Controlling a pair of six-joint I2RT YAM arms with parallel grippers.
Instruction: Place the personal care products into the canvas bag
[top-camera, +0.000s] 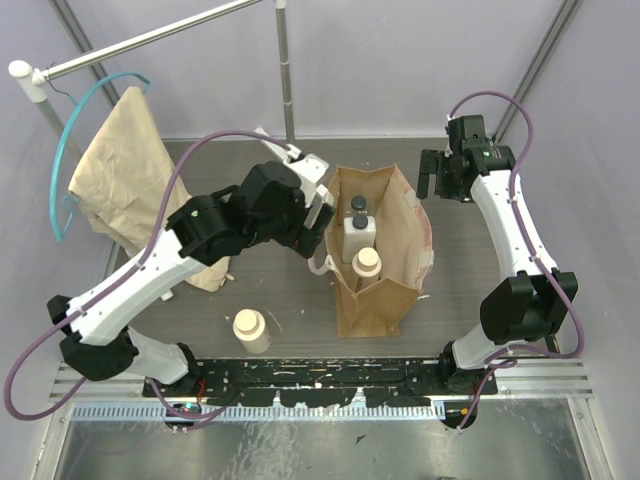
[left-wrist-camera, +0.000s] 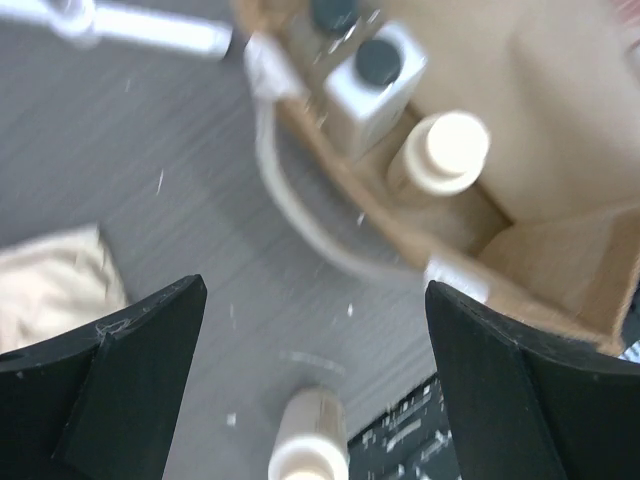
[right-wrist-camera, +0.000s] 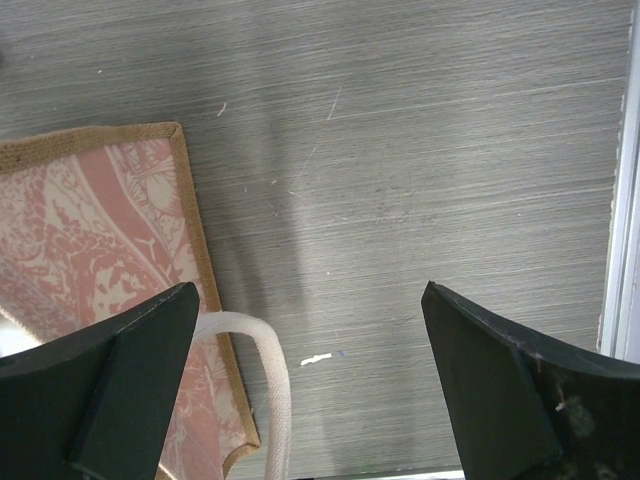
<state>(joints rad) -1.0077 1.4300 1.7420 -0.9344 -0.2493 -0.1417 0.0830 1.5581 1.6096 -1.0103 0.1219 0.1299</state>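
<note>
Left gripper (left-wrist-camera: 315, 300) and right gripper (right-wrist-camera: 310, 300) are held agape and empty, with a cream bottle (top-camera: 251, 330) seen at 8 o'clock of the canvas bag (top-camera: 375, 310).

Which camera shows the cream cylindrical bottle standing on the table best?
The top external view: the cream cylindrical bottle with its wide cap stands whole and sharp on the dark table. The left wrist view shows it blurred and cut by the bottom edge. The right wrist view misses it.

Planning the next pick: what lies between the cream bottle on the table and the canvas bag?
Only bare table, seen in the top view, separates the cream bottle from the canvas bag.
</note>
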